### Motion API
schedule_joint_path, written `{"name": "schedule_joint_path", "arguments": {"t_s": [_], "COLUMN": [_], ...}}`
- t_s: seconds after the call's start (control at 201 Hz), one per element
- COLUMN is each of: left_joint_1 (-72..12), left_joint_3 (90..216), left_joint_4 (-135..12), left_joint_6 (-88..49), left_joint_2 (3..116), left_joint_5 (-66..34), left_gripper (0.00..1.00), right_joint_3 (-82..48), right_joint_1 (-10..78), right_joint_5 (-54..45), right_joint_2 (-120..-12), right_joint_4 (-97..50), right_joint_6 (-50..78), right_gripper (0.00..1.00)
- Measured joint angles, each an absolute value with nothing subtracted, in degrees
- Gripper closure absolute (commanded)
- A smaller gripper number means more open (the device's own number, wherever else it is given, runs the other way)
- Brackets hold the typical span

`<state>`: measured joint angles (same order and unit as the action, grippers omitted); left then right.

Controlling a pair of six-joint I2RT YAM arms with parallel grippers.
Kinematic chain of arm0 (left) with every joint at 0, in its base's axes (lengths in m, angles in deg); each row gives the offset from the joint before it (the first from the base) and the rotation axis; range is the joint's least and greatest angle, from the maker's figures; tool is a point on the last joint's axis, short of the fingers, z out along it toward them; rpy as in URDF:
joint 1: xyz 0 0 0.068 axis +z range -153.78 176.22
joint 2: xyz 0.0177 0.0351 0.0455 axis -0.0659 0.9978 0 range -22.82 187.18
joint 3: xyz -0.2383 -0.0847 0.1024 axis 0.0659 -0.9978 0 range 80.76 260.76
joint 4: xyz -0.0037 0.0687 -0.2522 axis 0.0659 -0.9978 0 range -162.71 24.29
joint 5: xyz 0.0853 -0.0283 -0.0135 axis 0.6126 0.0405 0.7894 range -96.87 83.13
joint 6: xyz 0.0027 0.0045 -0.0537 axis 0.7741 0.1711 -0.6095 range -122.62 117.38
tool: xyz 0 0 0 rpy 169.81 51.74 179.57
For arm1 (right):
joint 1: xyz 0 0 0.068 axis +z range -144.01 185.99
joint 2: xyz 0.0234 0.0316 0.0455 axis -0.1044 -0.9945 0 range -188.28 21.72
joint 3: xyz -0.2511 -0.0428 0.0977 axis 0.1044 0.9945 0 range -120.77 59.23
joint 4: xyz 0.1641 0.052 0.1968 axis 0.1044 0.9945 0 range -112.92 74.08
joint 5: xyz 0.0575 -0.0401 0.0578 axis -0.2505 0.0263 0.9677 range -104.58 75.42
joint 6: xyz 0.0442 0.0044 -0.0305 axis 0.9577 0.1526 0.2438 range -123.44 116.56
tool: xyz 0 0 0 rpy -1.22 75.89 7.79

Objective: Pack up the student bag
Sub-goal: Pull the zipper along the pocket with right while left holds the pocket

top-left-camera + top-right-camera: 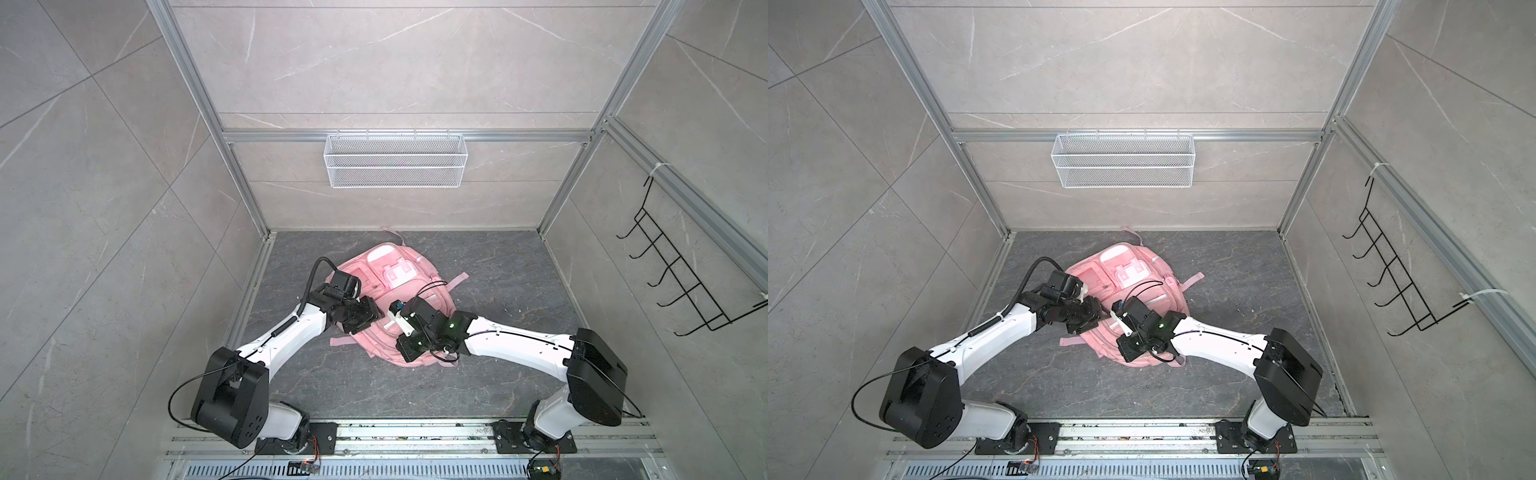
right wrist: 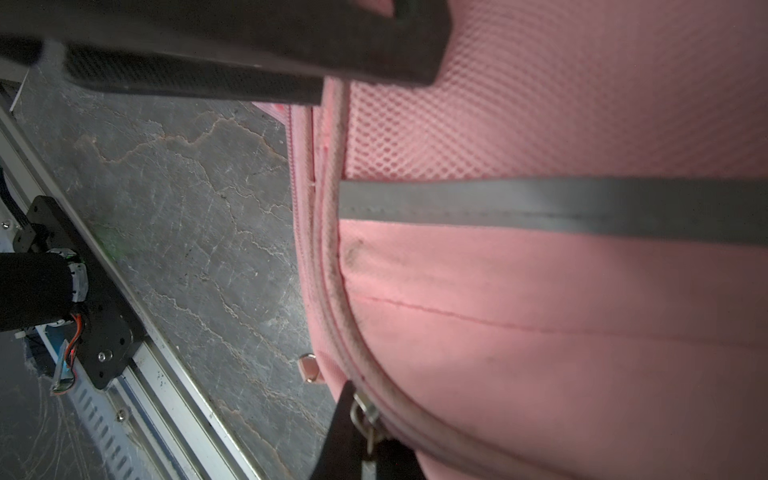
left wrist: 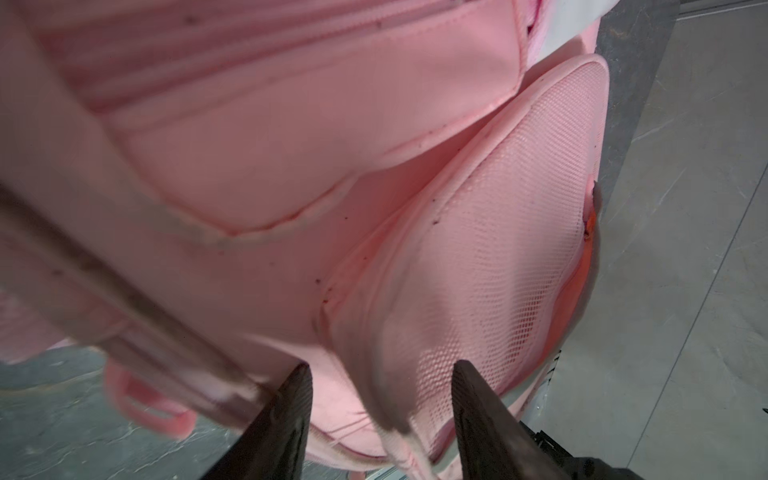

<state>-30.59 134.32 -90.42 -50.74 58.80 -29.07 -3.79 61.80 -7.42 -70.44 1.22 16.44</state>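
Our right gripper (image 2: pixel 362 419) is clenched on the small metal zip pull (image 2: pixel 360 409) at the piped edge of the student bag (image 2: pixel 540 316). Our left gripper (image 3: pixel 381 368) stands released, its fingers apart over the rim of the bag's mesh pocket (image 3: pixel 498 249). The bag is soft pink fabric and lies slumped on the dark veined floor (image 1: pixel 498 282).

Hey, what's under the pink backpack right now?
The pink backpack lies on the dark stone-look floor; a pink strap pokes out at its edge. Anything else beneath is covered.
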Motion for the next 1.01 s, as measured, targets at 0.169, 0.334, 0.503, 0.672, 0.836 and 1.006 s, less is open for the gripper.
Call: {"name": "schedule_joint_path", "arguments": {"t_s": [0.169,0.334,0.503,0.672,0.836,1.006], "left_joint_1": [-31.09,-31.09,-30.65,-29.06,-28.36,-27.59], "left_joint_3": [133.93,133.55,133.55,132.92,133.05,133.9], "left_joint_4": [-89.59,-88.84,-88.82,-88.36,-89.02,-91.27], "left_joint_6": [-53.17,-54.92,-54.85,-53.76,-50.48,-46.39], "left_joint_2": [59.85,59.72,59.61,59.46,59.39,59.37], "left_joint_5": [-28.79,-29.09,-29.24,-30.51,-31.04,-30.53], "left_gripper": [0.85,1.0,1.0,1.0,1.0,1.0], "right_joint_3": [-4.88,-5.12,-5.12,-4.97,-4.69,-3.99], "right_joint_1": [61.8,61.8,61.8,61.32,59.31,57.19], "right_joint_5": [-7.27,-7.51,-8.32,-9.76,-11.33,-12.56], "right_joint_2": [-71.6,-71.75,-71.73,-71.12,-70.0,-69.24], "right_joint_4": [1.41,1.76,2.38,3.51,6.35,7.82], "right_joint_6": [16.41,16.48,16.5,16.55,16.96,17.01], "right_gripper": [1.0,1.0,1.0,1.0,1.0,1.0]}}
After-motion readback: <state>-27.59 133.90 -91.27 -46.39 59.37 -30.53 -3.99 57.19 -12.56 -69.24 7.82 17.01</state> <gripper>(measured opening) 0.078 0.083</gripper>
